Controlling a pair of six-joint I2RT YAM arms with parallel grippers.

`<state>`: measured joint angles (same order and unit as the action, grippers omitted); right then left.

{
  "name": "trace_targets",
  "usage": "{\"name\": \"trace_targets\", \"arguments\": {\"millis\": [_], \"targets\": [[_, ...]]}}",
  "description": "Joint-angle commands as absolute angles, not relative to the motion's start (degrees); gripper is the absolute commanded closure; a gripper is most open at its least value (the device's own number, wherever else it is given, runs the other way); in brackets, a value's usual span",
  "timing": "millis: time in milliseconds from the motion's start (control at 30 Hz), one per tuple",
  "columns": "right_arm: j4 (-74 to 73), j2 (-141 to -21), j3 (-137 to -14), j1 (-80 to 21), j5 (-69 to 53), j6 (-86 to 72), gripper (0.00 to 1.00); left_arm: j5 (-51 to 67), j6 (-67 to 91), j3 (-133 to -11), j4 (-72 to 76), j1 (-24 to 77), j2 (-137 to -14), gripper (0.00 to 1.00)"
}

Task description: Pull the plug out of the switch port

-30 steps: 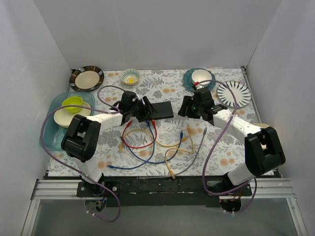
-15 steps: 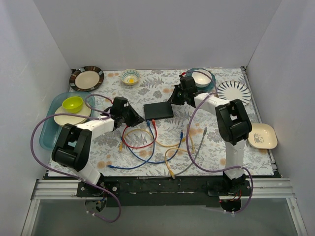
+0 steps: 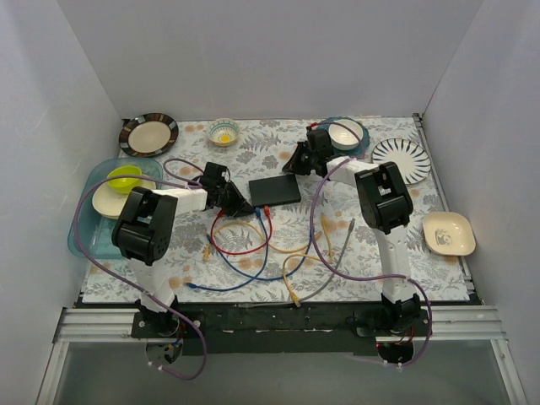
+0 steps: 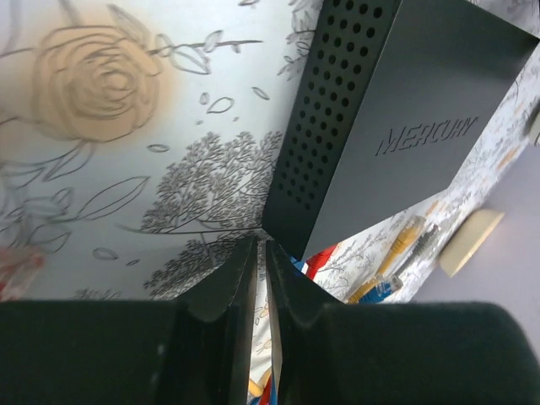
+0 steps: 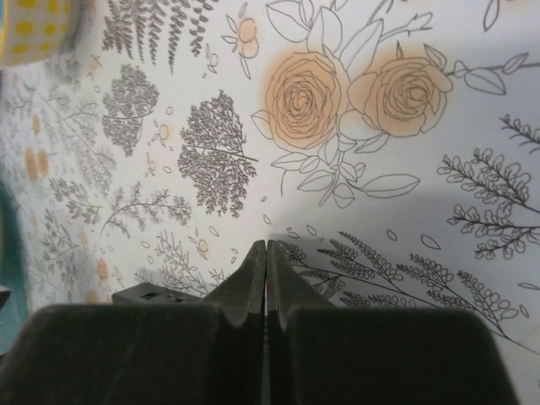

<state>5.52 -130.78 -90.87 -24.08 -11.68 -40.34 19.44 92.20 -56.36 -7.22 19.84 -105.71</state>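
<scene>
Floral tablecloth carried the switch at its centre. You had the left gripper at the switch's 8 o'clock corner, jaws nearly together on nothing; the right gripper sat at 1 o'clock, jaws pressed together, empty.

A: State location type.
B: Robot test cell. Plain white panel walls box in my workspace on three sides; a floral printed tablecloth lines its floor; a black mounting rail spans the near edge.

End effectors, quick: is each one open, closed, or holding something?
Left end effector: closed, empty, beside the switch.
Right end effector: closed, empty.
</scene>
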Motion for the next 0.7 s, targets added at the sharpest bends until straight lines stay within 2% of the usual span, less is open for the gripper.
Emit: {"name": "trace_targets", "arguments": {"millis": [0,200,367,467,567,667], "targets": [[6.75,-126.85,-84.66,-24.35,-15.38,-39.99,0.99,23.81,89.30,-58.36,-7.21,20.04,-108.72,0.89],[10.19,-118.58,-71.48,-23.91,-14.94,-40.69,0.99,27.51,89.30,-60.20,-4.84,20.04,-110.65,0.86],[9.32,-115.93,-69.35,-23.56,-14.16,-40.78,0.99,27.95,90.70,-61.52,-3.25,20.04,-111.71,0.84],[9.40,-111.73,-66.90,-22.59,-9.42,-42.10,0.99,23.23,91.32,-61.70,-4.13,19.86,-110.05,0.76],[17.64,-103.47,-62.85,-22.67,-4.92,-41.05,0.95,18.74,92.98,-59.68,-4.13,19.16,-105.39,0.68],[18.63,-101.77,-65.55,-22.68,-15.17,-39.20,0.95,17.05,93.43,-57.05,-1.42,18.20,-101.70,0.64]]}}
